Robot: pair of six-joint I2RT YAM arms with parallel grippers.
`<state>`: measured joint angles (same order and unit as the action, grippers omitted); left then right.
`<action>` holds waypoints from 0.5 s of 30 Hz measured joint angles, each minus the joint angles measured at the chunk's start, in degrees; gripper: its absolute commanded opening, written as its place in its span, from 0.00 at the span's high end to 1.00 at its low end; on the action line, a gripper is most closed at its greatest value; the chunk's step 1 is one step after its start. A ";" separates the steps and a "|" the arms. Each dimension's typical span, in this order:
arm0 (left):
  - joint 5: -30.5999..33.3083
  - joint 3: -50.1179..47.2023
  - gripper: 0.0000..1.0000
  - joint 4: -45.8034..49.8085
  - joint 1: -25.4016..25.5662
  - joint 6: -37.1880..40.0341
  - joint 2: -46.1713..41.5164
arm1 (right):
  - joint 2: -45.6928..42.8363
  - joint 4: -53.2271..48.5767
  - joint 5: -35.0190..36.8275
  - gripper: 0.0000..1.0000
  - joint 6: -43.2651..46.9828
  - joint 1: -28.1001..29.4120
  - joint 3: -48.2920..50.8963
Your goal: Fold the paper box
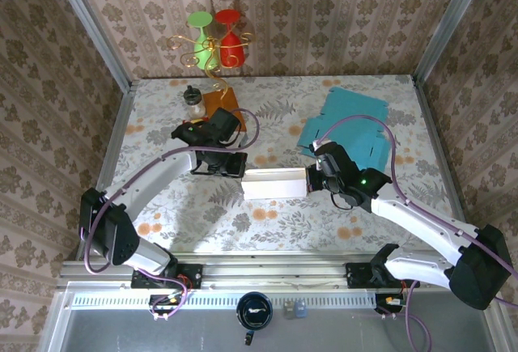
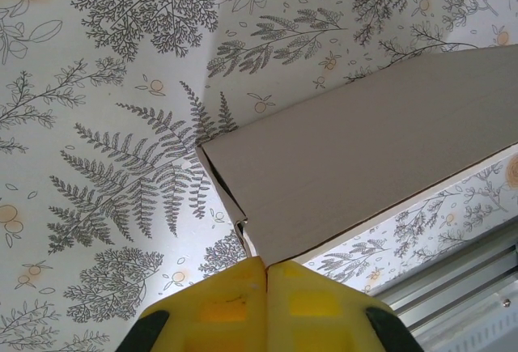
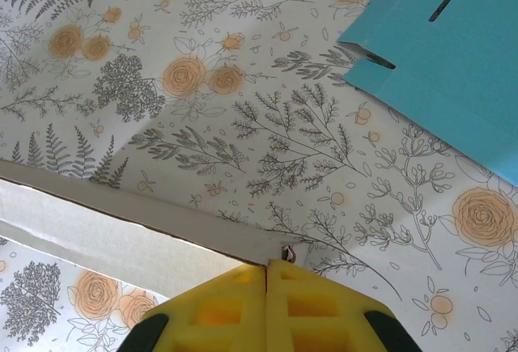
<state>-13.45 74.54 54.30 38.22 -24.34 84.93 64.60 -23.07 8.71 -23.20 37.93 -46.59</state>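
Midway between the table's (image 1: pixel 162 214) side edges, left gripper (image 1: pixel 242 176) and right gripper (image 1: pixel 310 180) each pinch tight one end of the white paper box (image 1: pixel 273 184)

paper box (image 1: pixel 273 183): matt white card | table (image 1: pixel 279 121): smooth printed | blue sheets (image 1: pixel 356 121): matt card

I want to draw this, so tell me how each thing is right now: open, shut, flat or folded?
White paper box: folded into shape, held above the flowery table.
Blue cardboard sheets: flat, unfolded.
Left hand: shut, at the box's corner.
Right hand: shut, at the box's edge.
Small clear jar with dark cap: standing upright.
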 measured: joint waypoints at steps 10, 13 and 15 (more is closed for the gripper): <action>-0.24 -0.63 1.00 -1.60 -0.48 -1.68 -0.02 | -0.02 0.33 0.13 1.00 -0.04 0.00 0.17; -0.24 -1.44 1.00 -3.13 -0.76 -1.86 -0.39 | -0.04 0.59 0.20 1.00 -0.22 0.00 0.28; -0.20 -2.40 1.00 -4.52 -0.81 -1.88 -0.94 | -0.11 0.63 0.31 1.00 -0.42 0.00 0.39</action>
<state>-13.65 72.14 49.78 37.41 -26.22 83.99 64.49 -22.44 9.02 -23.62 37.93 -46.19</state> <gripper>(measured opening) 0.051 0.066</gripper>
